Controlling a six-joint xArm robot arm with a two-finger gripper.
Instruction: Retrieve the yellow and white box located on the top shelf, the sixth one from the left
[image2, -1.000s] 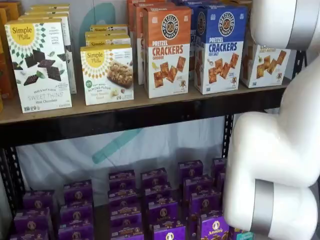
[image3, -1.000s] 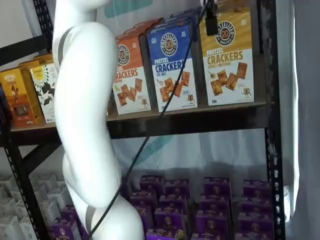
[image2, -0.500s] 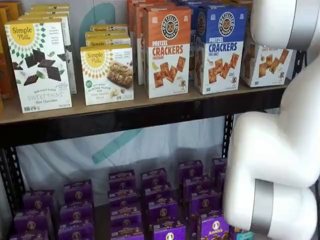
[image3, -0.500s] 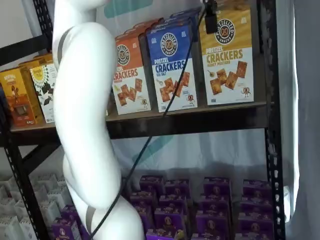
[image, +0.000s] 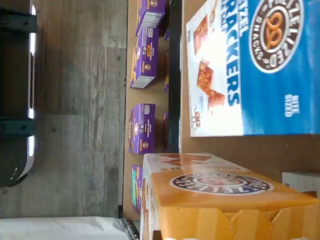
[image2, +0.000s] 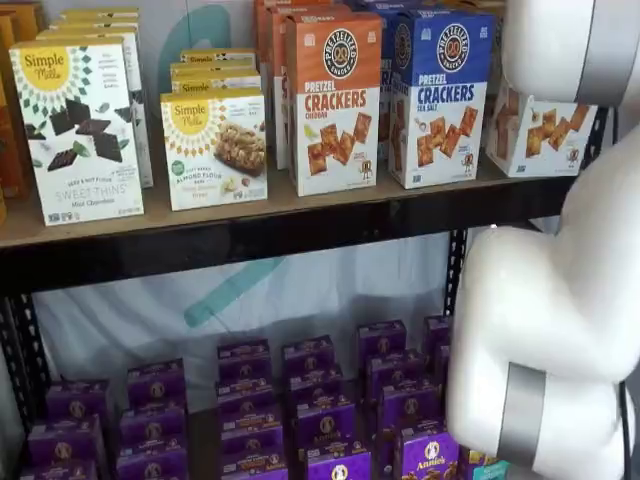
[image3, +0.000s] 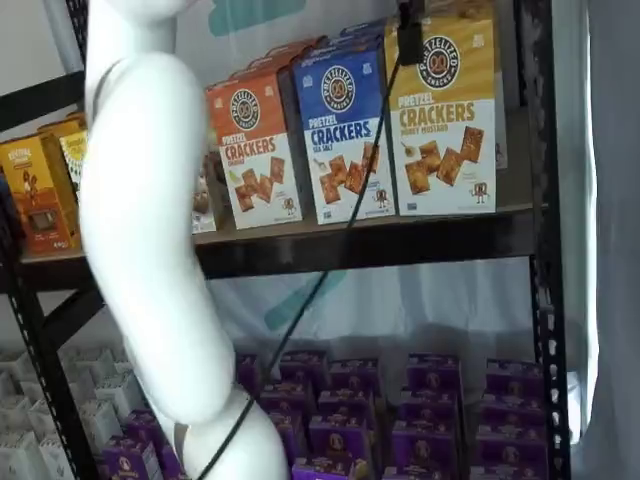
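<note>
yellow and white box (image2: 540, 130) half behind arm (image2: 560, 300)

The arm (image2: 560, 300) is glossy white, built of fat rounded segments like bent tubes, with a grey metallic band ringing each joint (image2: 525, 415). In a shelf view a thin black cable (image3: 330, 260) runs alongside the white arm, reaching a small black piece (image3: 410, 35) near the view's top edge.

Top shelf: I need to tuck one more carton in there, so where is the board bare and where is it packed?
The top shelf is bare along its front edge, before the Simple Mills boxes. In a shelf view a bare strip also lies between the yellow and white box and the rack post. The orange, blue and yellow cartons stand crowded.
</note>
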